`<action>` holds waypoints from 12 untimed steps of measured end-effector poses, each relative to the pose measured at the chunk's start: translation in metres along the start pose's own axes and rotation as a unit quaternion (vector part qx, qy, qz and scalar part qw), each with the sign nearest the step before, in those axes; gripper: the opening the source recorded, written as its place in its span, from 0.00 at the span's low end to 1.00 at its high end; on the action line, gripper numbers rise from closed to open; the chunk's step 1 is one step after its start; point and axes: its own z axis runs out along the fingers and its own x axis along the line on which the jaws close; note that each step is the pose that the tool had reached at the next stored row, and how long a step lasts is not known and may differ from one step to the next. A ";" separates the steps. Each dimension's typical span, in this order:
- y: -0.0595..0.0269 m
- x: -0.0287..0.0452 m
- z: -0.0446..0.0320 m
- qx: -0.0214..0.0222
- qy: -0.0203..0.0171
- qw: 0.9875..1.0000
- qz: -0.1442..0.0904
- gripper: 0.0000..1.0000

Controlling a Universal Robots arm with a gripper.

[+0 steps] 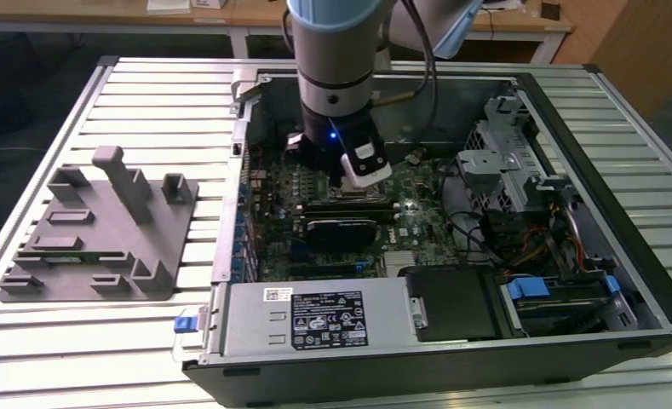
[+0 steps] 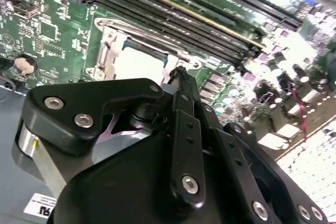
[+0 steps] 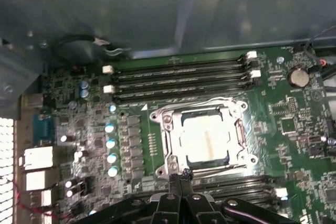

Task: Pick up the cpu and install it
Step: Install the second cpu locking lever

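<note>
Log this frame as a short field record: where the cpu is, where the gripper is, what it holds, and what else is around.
cpu: pale silver square chip lying inside the metal-framed motherboard socket
gripper: fingers together, holding nothing, beside the socket's edge, over the green motherboard
arm: reaching down into the open black computer case
nearby: black memory slots along both sides of the socket
outside case: grey plastic fixture block on the slatted metal table, at the exterior view's left
</note>
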 end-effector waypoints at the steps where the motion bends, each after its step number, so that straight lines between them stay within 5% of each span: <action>1: 0.0018 -0.0011 0.0004 0.002 0.000 1.000 0.000 0.11; 12: 0.0217 -0.0127 0.0048 0.023 -0.003 1.000 -0.002 0.11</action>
